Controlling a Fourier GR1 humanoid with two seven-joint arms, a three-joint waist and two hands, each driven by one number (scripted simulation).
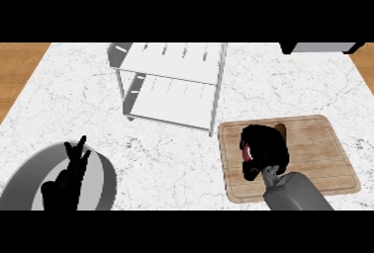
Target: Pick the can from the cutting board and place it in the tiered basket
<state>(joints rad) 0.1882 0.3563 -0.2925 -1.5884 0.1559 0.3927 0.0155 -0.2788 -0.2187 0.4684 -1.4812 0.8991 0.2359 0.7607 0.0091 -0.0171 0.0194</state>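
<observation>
A wooden cutting board [321, 148] lies at the right of the marble counter. My right hand [266, 148] is over its left half, fingers curled round the can [248, 151], of which only a red and white sliver shows at the hand's left side. The tiered basket [175, 74], a grey wire frame with white shelves, stands at the back centre, up and left of the board. My left hand [70, 175] rests open at the lower left, fingers up, over a deep pan.
A deep grey pan [102, 173] sits at the lower left under my left hand. A light grey object [321, 47] is at the counter's far right corner. Bare wood floor shows beyond both side edges of the counter.
</observation>
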